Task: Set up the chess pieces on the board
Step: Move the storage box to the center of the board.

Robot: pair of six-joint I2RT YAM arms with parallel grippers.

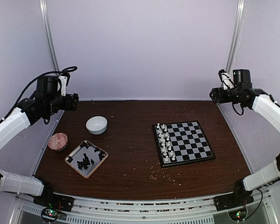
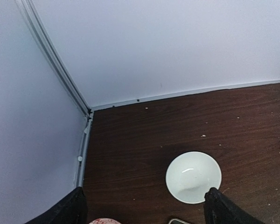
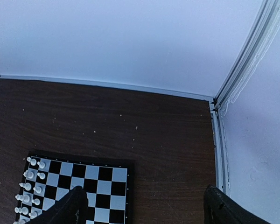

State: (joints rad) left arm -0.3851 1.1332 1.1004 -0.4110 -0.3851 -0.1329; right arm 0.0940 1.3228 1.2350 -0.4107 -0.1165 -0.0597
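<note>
The board (image 1: pixel 196 140) lies flat at the right of the brown table. White chess pieces (image 1: pixel 164 142) stand in two columns along its left side. Black chess pieces (image 1: pixel 85 161) lie heaped in a shallow wooden-rimmed tray (image 1: pixel 97 167) at the front left. My left gripper (image 1: pixel 74 101) hangs high over the back left corner, open and holding nothing. My right gripper (image 1: pixel 213 95) hangs high at the back right, also open and holding nothing. In the right wrist view the board (image 3: pixel 107 186) and white pieces (image 3: pixel 32 179) lie below the open right gripper (image 3: pixel 143 190).
A white bowl (image 1: pixel 96 124) sits left of centre, below the open left gripper (image 2: pixel 144 193) in the left wrist view, where the bowl (image 2: pixel 192 176) looks empty. A red patterned round thing (image 1: pixel 58 141) rests near the left edge. Pale crumbs (image 1: pixel 165 173) dot the table. White walls enclose it.
</note>
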